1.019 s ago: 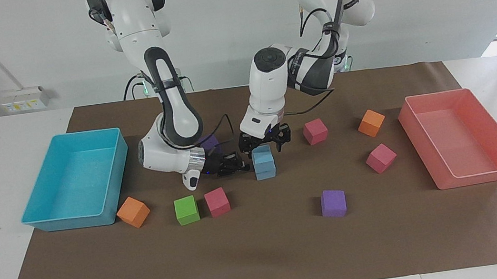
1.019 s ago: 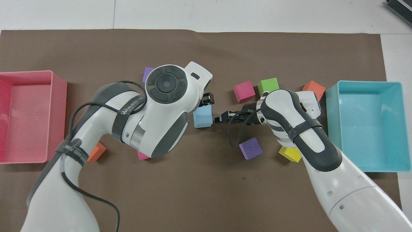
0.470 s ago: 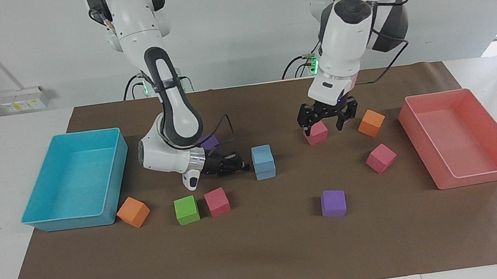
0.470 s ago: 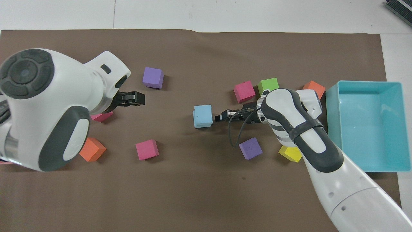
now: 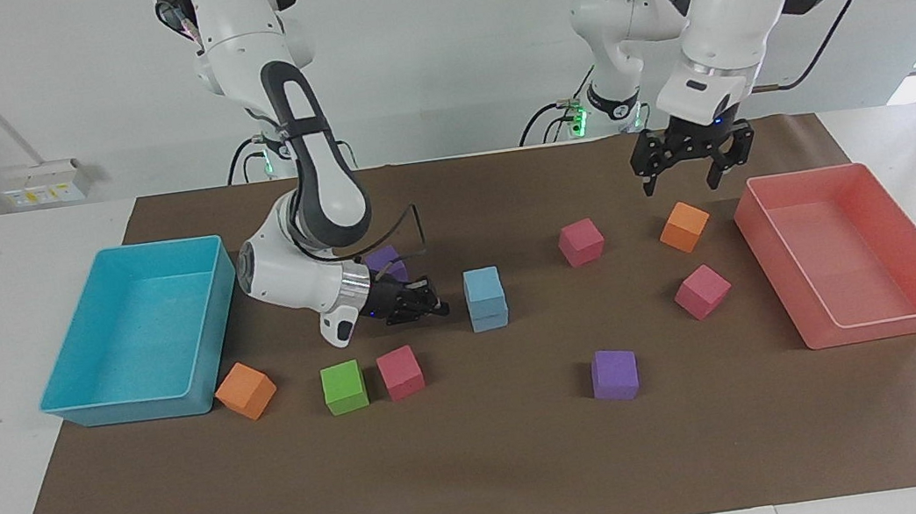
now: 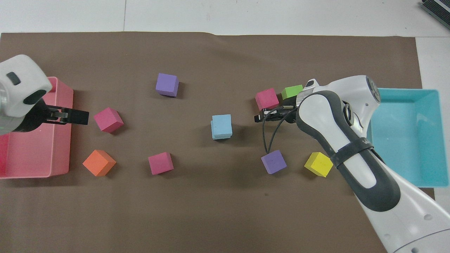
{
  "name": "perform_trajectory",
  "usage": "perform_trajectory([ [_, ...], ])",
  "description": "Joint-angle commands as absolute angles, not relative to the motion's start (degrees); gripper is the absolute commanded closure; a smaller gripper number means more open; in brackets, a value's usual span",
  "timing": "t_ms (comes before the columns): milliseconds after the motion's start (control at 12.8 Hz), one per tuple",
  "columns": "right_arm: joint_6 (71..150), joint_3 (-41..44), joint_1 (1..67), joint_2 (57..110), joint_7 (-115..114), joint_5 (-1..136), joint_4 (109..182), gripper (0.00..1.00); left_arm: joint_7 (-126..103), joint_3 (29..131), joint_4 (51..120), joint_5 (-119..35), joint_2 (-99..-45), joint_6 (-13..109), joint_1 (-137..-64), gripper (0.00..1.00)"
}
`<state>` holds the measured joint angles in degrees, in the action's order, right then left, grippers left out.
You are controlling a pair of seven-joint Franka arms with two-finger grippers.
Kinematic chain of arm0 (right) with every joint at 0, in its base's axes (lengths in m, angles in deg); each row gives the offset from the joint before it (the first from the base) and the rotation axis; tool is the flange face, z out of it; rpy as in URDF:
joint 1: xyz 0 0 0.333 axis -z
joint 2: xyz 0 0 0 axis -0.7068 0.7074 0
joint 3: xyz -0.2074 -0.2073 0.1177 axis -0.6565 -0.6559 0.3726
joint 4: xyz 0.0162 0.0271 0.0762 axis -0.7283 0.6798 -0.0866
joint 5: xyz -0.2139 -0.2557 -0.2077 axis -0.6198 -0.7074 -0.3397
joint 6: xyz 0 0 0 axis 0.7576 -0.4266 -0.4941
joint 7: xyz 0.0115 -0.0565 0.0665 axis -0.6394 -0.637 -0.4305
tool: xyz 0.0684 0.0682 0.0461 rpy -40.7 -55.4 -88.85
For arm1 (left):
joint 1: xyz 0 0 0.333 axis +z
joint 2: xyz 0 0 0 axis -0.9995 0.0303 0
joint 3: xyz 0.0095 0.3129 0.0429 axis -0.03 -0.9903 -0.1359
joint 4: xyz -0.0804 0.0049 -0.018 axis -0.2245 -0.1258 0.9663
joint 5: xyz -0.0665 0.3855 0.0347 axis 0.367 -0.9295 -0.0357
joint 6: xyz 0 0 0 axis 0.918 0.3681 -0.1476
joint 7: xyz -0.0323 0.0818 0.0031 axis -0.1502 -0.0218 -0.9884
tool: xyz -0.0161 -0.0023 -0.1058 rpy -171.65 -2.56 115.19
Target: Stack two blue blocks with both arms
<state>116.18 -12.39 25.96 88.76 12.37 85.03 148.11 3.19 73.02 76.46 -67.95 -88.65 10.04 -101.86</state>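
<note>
Blue blocks (image 5: pixel 485 297) stacked one on other mid-bench; overhead view (image 6: pixel 221 126) shows top one slightly offset. Right tool (image 5: pixel 427 306) low beside stack, apart from it, fingers pressed together, holding nothing. Yellow cube (image 6: pixel 318 164) seen only overhead; right arm hides it in facing view. Left tool (image 5: pixel 693 160) raised, fingers spread, empty, over mat near orange cube (image 5: pixel 684 226) and pink tray (image 5: pixel 864 318).

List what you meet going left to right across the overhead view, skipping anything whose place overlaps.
Pink tray, magenta cube, purple cube, stacked blue blocks, pink cube, green cube, yellow cube, turquoise tray.
</note>
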Motion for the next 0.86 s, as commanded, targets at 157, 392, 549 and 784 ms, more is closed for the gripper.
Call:
perform_trajectory([
  [157, 114.2, -13.4, 27.7, 83.7, 1.3, 61.5, 146.5, 0.61, 10.0, 73.5, 67.9, -68.1, -88.5, 1.5, -96.8, 0.00],
  [392, 107.3, -13.8, 28.8, 80.6, -1.4, 54.6, 146.5, 0.00, 9.9, 73.2, 62.4, -66.7, -85.1, -3.5, -96.2, 0.00],
  [549, 103.5, -13.8, 28.9, 78.9, -3.7, 45.5, 145.0, 0.00, 10.0, 73.2, 58.6, -65.5, -82.7, -5.9, -94.8, 0.00],
  [784, 99.4, -14.4, 31.2, 76.7, -3.6, 43.2, 143.9, 0.00, 10.3, 73.1, 58.0, -65.5, -82.2, -6.2, -94.8, 0.00],
])
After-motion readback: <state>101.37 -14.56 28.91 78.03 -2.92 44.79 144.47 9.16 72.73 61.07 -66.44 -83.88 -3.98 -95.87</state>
